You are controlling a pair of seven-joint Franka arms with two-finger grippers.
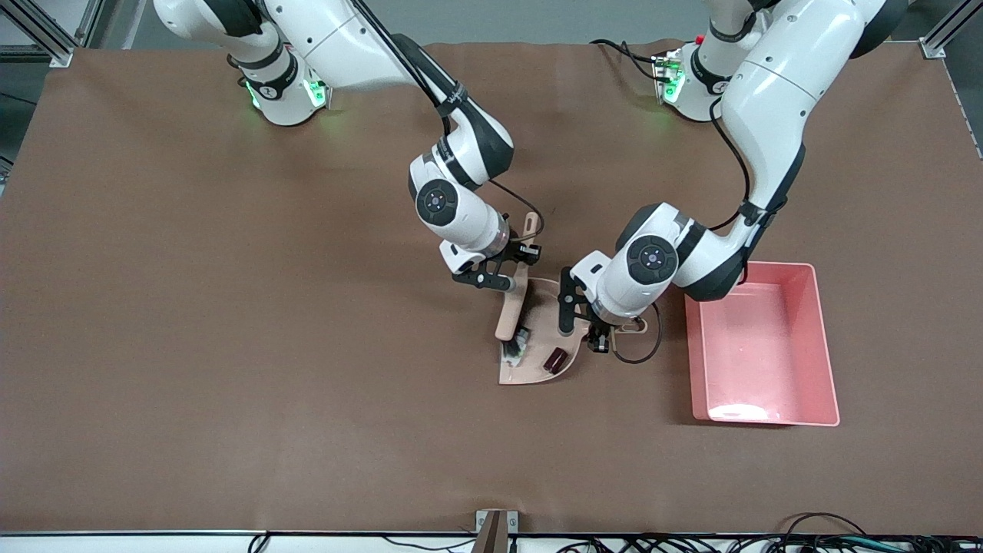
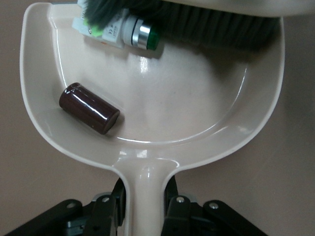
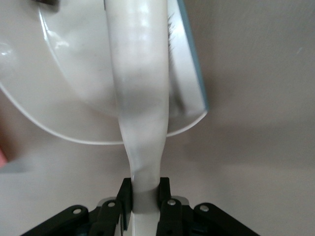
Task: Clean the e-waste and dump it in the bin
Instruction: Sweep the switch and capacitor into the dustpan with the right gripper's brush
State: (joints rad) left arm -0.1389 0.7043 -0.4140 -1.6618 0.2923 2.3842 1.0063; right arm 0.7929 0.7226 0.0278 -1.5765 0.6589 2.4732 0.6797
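A beige dustpan (image 1: 541,326) lies on the brown table, and both e-waste pieces are in it. The dark maroon cylinder (image 1: 554,359) (image 2: 89,108) rests near the pan's side wall. The white component with green marks (image 1: 521,338) (image 2: 123,32) lies at the pan's open edge, partly under the bristles of a brush (image 1: 513,349) (image 2: 197,19). My left gripper (image 1: 597,338) (image 2: 146,206) is shut on the dustpan's handle. My right gripper (image 1: 516,269) (image 3: 145,201) is shut on the brush's beige handle (image 3: 140,98). The pink bin (image 1: 825,346) is empty.
The bin stands beside the dustpan toward the left arm's end of the table, under the left arm's forearm. A black cable (image 1: 637,357) loops by the left gripper. Brown mat (image 1: 230,346) covers the table.
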